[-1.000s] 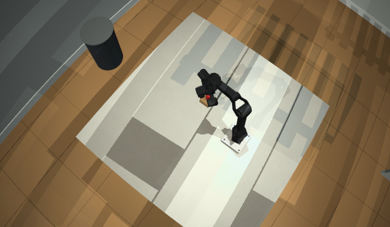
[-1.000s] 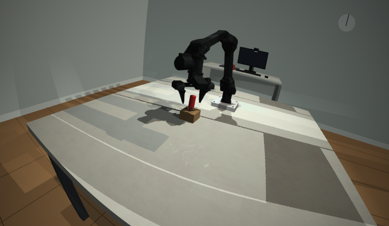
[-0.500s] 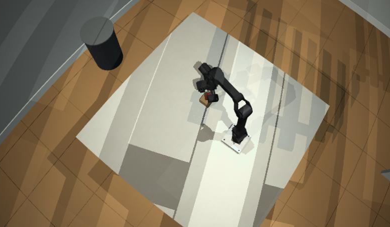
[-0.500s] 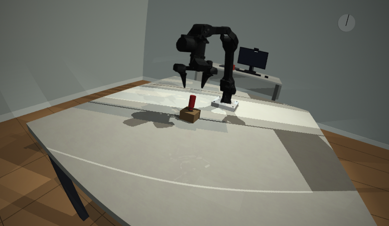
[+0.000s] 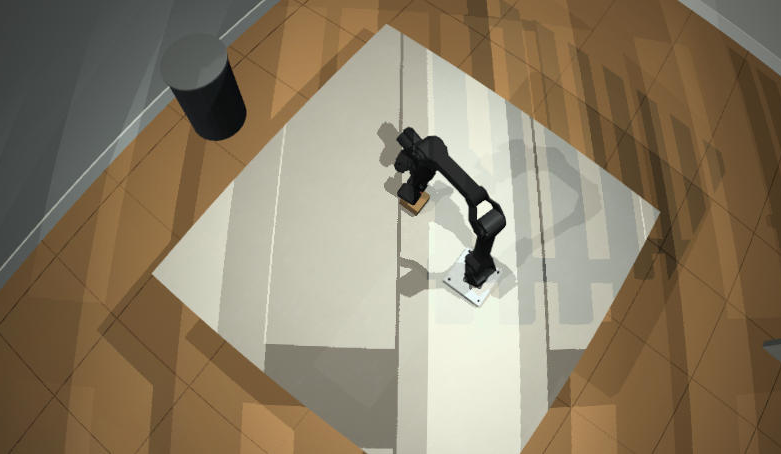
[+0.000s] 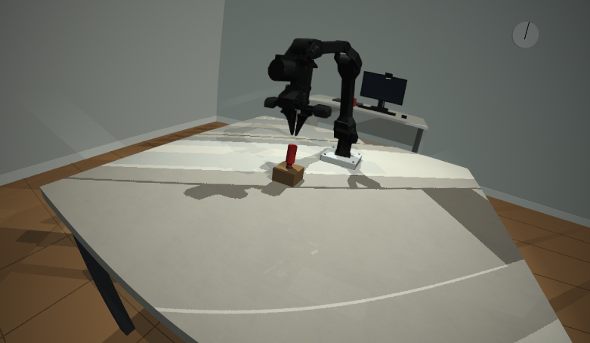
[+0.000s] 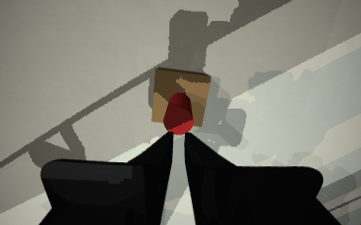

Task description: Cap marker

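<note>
I see the red cap (image 6: 291, 153) sitting on top of the marker, which stands up in the brown holder block (image 6: 288, 174). So the cap part looks done to me, though I cannot tell if it has clicked all the way down. My gripper (image 6: 297, 128) hangs right above the holder block, not touching the cap. Its two fingers are close together with nothing between them. I think a push down on the cap may come next. After that, I need to move the arm away from the holder block, toward the white base plate (image 6: 328, 159).
</note>
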{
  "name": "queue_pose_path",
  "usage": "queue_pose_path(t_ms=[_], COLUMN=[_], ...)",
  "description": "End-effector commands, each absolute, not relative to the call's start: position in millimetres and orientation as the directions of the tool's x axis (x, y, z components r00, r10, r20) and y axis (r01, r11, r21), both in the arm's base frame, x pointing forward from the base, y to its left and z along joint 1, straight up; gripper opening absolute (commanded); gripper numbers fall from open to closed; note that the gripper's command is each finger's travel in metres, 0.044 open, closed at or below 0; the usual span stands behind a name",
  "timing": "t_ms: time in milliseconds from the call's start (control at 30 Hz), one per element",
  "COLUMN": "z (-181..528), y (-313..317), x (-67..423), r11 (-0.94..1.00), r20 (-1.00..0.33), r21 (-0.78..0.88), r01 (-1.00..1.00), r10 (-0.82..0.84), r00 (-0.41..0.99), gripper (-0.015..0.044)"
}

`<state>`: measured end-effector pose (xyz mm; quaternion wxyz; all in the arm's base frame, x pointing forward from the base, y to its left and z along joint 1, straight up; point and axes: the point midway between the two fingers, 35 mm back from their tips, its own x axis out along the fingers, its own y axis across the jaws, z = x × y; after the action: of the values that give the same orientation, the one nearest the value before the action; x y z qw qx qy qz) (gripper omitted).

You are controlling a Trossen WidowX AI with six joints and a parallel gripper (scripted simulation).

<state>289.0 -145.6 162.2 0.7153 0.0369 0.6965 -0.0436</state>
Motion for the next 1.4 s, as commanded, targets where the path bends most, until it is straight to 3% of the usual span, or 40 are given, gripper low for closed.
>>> queue_pose_path(t_ms=[0, 1367], z=[160.2, 119.9], y=[-145.3, -146.8], x=[288.0, 290.0], r11=[0.983, 0.983], r20=[-1.0, -1.0], r21=[-0.008, -0.008], r01=[0.183, 0.183], r10=[-0.012, -0.012], r00=[0.022, 0.022], gripper=[0.0, 0.0])
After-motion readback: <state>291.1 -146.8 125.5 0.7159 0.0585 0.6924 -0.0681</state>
